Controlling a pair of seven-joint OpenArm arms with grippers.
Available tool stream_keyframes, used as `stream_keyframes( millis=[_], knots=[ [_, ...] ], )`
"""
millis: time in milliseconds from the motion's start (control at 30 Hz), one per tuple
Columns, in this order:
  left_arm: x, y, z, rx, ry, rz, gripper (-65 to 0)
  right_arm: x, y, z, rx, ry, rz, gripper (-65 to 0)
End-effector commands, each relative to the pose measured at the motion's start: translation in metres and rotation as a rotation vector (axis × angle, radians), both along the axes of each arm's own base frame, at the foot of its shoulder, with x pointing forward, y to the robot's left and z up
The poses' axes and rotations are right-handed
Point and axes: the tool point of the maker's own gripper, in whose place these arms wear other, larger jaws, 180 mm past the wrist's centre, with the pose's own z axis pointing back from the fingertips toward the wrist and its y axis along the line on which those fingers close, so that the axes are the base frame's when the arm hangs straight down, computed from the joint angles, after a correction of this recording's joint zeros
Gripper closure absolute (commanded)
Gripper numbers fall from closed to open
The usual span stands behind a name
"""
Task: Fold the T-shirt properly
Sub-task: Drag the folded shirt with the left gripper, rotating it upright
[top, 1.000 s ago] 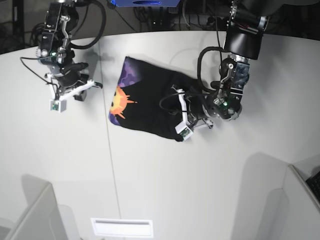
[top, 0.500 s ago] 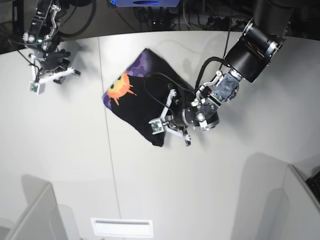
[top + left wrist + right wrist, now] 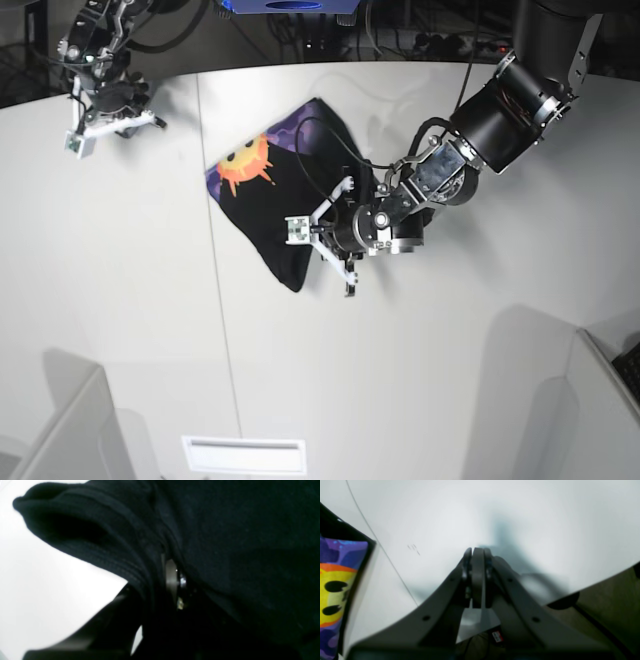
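Observation:
The black T-shirt (image 3: 285,205) lies folded into a compact shape at the table's middle, its purple and orange sun print (image 3: 243,163) facing up at its left end. My left gripper (image 3: 322,247) is at the shirt's near right edge and is shut on the cloth. In the left wrist view black T-shirt fabric (image 3: 225,542) fills the frame and drapes over the dark fingers (image 3: 112,622). My right gripper (image 3: 108,122) is shut and empty, far left near the table's back edge. In the right wrist view its tips (image 3: 475,552) are together, with the print (image 3: 335,592) at the left edge.
A seam (image 3: 218,300) runs front to back across the white table. Grey partitions stand at the front left (image 3: 70,430) and front right (image 3: 600,400). A white slotted plate (image 3: 245,455) lies at the front edge. Cables and dark gear sit behind the table.
My left gripper has swung left with the shirt's edge, turning and shifting the shirt leftward. My right arm has pulled away up and left toward the table's back corner.

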Motion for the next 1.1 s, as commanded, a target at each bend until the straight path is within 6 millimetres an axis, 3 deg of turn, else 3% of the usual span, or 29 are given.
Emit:
stream_keyframes(
  millis=[0,133,300,433,700,900,1067],
  knots=[
    [-0.014,0.007,-0.015,0.074,0.035,-0.038,0.0,0.004,-0.005,0.007,-0.02,-0.031,-0.003,0.0],
    [-0.013,-0.006,-0.007,0.004,0.002,-0.089,0.0,0.002,-0.005,0.006,-0.018,-0.026,-0.007,0.0],
    [-0.027,-0.023,-0.008,0.002,-0.006,-0.22,0.0,0.002,0.004,0.003,0.01,-0.025,-0.023,0.0],
    [-0.033,-0.024,-0.017,0.031,0.009,-0.29,0.0,0.001,0.005,0.002,0.013,-0.022,-0.023,0.0],
    [-0.025,-0.027,-0.015,-0.019,0.022,-0.307,0.0,-0.005,0.006,-0.005,0.024,0.002,-0.026,0.0],
    [-0.029,-0.054,-0.008,-0.065,0.018,-0.336,0.0,-0.011,0.008,-0.019,0.045,0.037,-0.035,0.0],
    [-0.04,-0.066,-0.015,-0.034,0.028,-0.403,0.0,-0.011,0.008,-0.02,0.045,0.039,-0.034,0.0]
  ],
)
